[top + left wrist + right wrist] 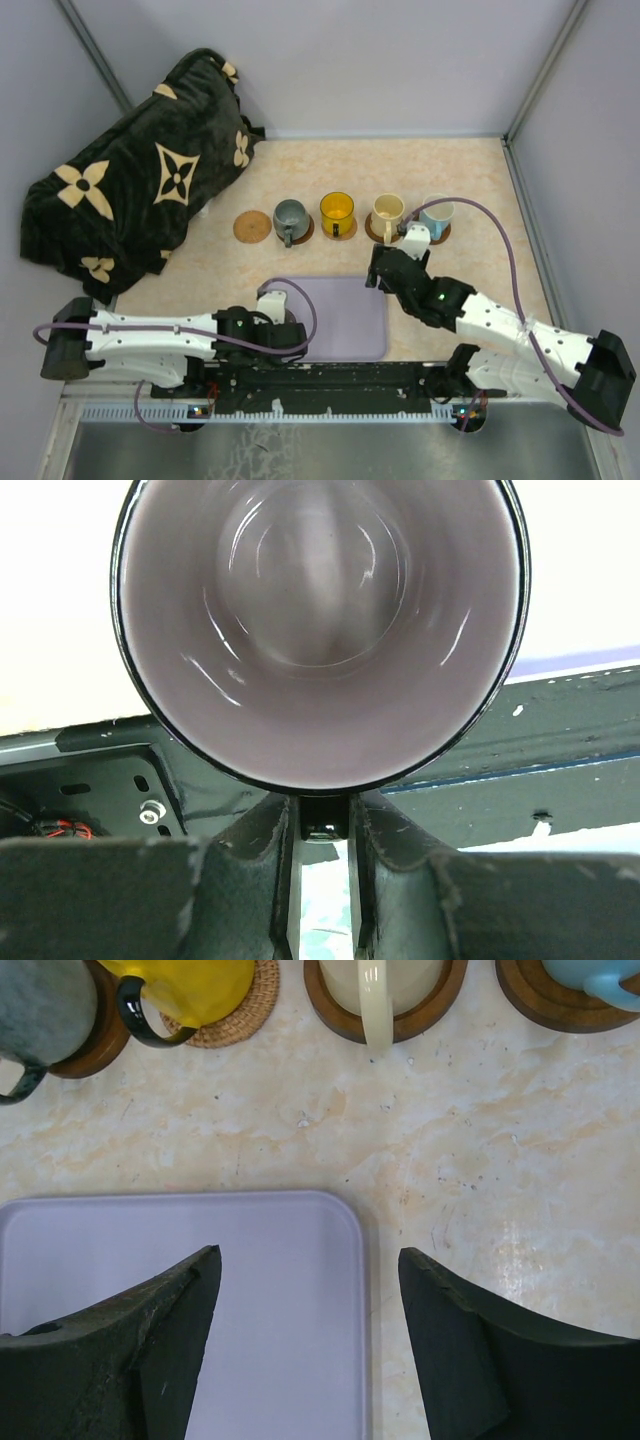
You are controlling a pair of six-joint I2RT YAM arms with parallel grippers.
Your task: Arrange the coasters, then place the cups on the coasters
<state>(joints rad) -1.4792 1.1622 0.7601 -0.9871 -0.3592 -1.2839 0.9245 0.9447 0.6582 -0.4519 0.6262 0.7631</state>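
Observation:
A translucent purple-grey cup fills the left wrist view, mouth toward the camera. My left gripper is shut on its dark handle, at the near left edge of the lavender tray. An empty tan coaster lies at the left end of the row. To its right stand the grey-green cup, yellow cup, cream cup and light blue cup, each on a coaster. My right gripper hangs open over the tray's far right corner, holding nothing.
A black blanket with tan flower shapes is heaped at the back left, close to the empty coaster. Grey walls enclose the table on three sides. The black base rail runs along the near edge.

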